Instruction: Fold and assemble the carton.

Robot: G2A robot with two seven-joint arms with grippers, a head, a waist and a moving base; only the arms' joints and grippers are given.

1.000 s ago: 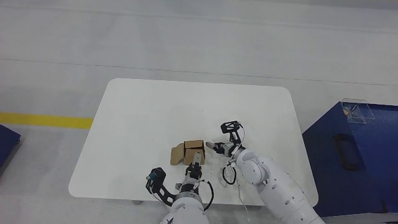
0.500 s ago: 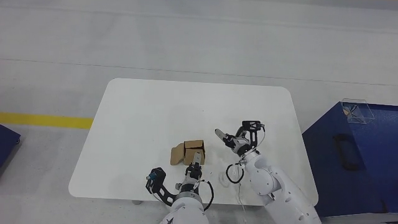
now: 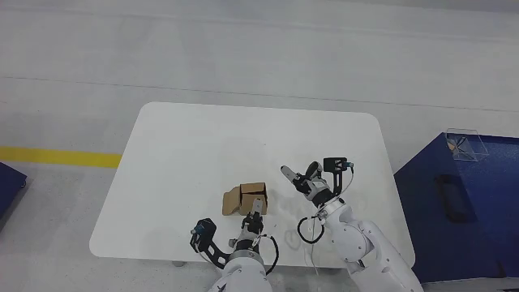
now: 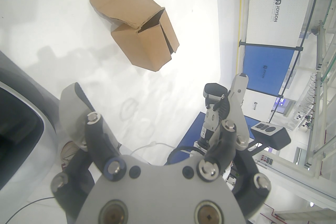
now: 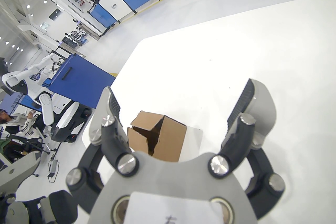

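- The carton (image 3: pixel 246 198) lies on its side on the white surface (image 3: pixel 243 138), close to the robot's edge. It is only partly formed: a brown cardboard tube with its flaps not yet tucked in.
- Its long axis runs across the robot's front, from left to right. The end with half-closed flaps and a dark gap between them faces the right arm. A loose flap sticks out at the opposite end.
- The left end effector (image 3: pixel 256 208) sits at the carton's near side, its fingers spread wide with nothing between them. From above it seems to touch the cardboard. Its own wrist view shows bare surface between the fingertips and the carton (image 4: pixel 136 30), and it hovers well above the table.
- The right end effector (image 3: pixel 298 170) stands off to the carton's right, apart from it, and is also wide open and empty. Its wrist view looks out over the table past the carton (image 5: pixel 157 138), which shows low and toward the left finger.
- The left arm is the nearer one, while the right is raised and points past the carton's far side. Closing the end flaps looks like the right arm's job, with the left arm bracing the side.
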